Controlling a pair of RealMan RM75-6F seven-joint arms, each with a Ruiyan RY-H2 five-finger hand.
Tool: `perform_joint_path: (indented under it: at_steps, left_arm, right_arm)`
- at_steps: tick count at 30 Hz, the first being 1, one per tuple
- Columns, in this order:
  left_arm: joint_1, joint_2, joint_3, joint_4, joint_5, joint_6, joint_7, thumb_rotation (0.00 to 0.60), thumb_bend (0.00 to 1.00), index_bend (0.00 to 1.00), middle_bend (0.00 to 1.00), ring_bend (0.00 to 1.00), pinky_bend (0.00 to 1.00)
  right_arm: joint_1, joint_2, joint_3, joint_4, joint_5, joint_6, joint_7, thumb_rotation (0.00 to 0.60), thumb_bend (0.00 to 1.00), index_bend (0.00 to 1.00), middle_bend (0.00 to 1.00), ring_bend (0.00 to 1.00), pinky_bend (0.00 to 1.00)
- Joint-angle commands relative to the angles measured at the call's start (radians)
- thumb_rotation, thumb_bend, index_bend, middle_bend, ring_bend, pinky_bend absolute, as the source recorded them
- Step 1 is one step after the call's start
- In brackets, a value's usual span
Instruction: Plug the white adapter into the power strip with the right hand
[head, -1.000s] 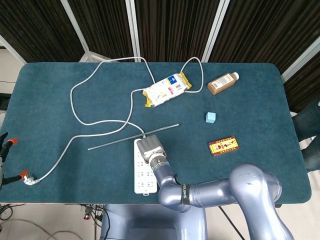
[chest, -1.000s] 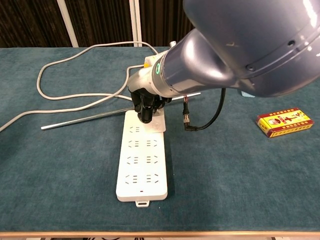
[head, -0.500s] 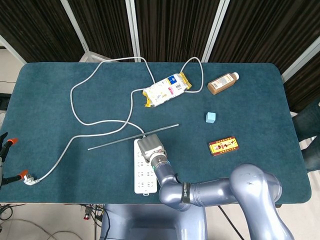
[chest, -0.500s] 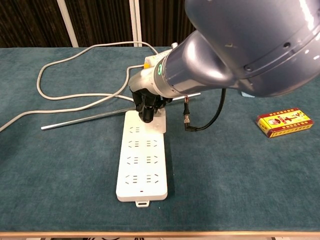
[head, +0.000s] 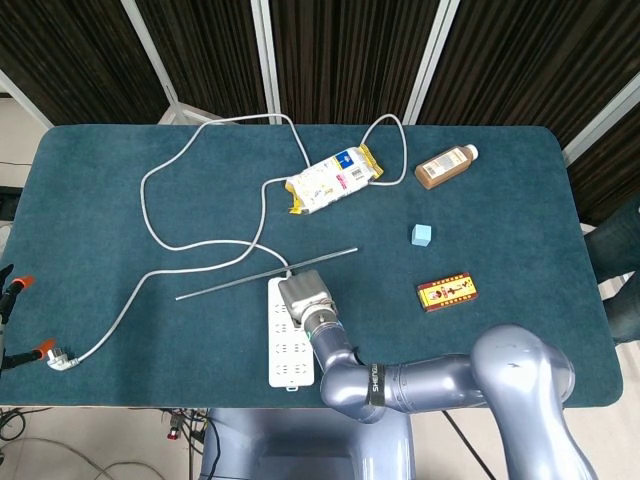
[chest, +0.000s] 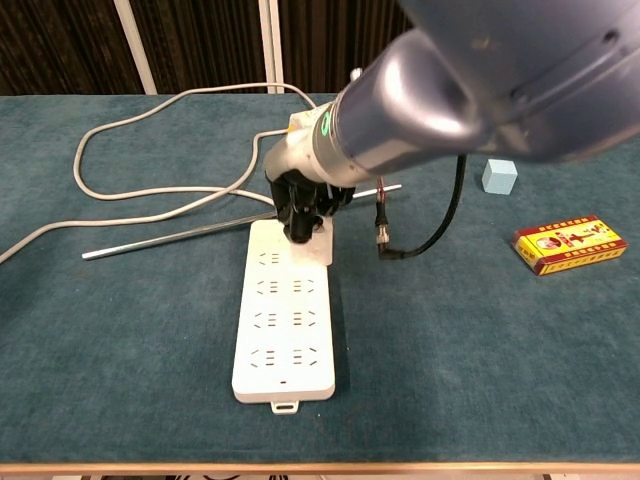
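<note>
The white power strip (head: 286, 352) (chest: 285, 330) lies lengthwise near the table's front edge, its grey cable (head: 150, 212) looping off to the back left. My right hand (head: 303, 297) (chest: 299, 206) is lowered over the strip's far end, dark fingers curled downward. A white block that looks like the adapter (chest: 320, 243) shows under and just right of those fingers, sitting on the strip's far right corner. The closed fingers are just above it, and its prongs are hidden. In the head view the back of the hand covers it. The left hand shows only at the left edge of the head view.
A thin metal rod (head: 262, 273) (chest: 165, 238) lies across the table just behind the strip. Behind are a snack packet (head: 332, 180) and a brown bottle (head: 446, 166). To the right are a blue cube (head: 421, 235) (chest: 499, 175) and a red-and-yellow box (head: 447, 291) (chest: 570, 244).
My right arm has lifted and shifted slightly to the right, uncovering the blue cube in the chest view. The fingers stay at the strip's far end.
</note>
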Motion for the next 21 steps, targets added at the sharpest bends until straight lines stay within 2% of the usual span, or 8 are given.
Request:
perform_joint_path:
  at_steps: [1, 8, 10, 11, 14, 18, 21]
  left_arm:
    - [0.002, 0.000, 0.000, -0.002, 0.003, 0.005, 0.001, 0.600, 0.09, 0.20, 0.00, 0.00, 0.00]
    - [0.006, 0.001, -0.002, -0.003, 0.000, 0.013, 0.001, 0.600, 0.09, 0.20, 0.00, 0.00, 0.00]
    - [0.007, 0.001, -0.004, -0.003, -0.001, 0.016, -0.001, 0.600, 0.09, 0.20, 0.00, 0.00, 0.00]
    - [0.008, 0.002, -0.004, -0.003, -0.001, 0.018, -0.003, 0.600, 0.09, 0.20, 0.00, 0.00, 0.00]
    - [0.010, 0.002, -0.003, -0.005, 0.001, 0.022, -0.001, 0.600, 0.09, 0.20, 0.00, 0.00, 0.00]
    - [0.012, -0.001, 0.000, -0.009, 0.007, 0.026, 0.009, 0.600, 0.09, 0.20, 0.00, 0.00, 0.00]
    - [0.013, -0.005, 0.003, -0.011, 0.013, 0.029, 0.018, 0.600, 0.09, 0.20, 0.00, 0.00, 0.00]
  right_arm:
    - [-0.015, 0.065, 0.040, -0.053, -0.033, 0.037, 0.033, 0.600, 0.84, 1.00, 0.83, 0.90, 1.00]
    - [-0.071, 0.192, 0.052, -0.175, -0.095, 0.066, 0.081, 0.600, 0.84, 1.00, 0.83, 0.89, 1.00]
    - [-0.108, 0.236, 0.055, -0.223, -0.142, 0.077, 0.122, 0.600, 0.84, 0.99, 0.82, 0.85, 1.00]
    - [-0.141, 0.270, 0.053, -0.258, -0.182, 0.076, 0.155, 0.600, 0.84, 0.96, 0.78, 0.80, 0.99]
    - [-0.275, 0.396, 0.040, -0.376, -0.308, 0.066, 0.279, 0.600, 0.80, 0.71, 0.57, 0.58, 0.90]
    - [-0.488, 0.533, -0.011, -0.484, -0.557, 0.054, 0.466, 0.600, 0.59, 0.23, 0.25, 0.27, 0.68]
    - [-0.620, 0.588, -0.060, -0.514, -0.745, 0.062, 0.575, 0.600, 0.47, 0.04, 0.11, 0.11, 0.53]
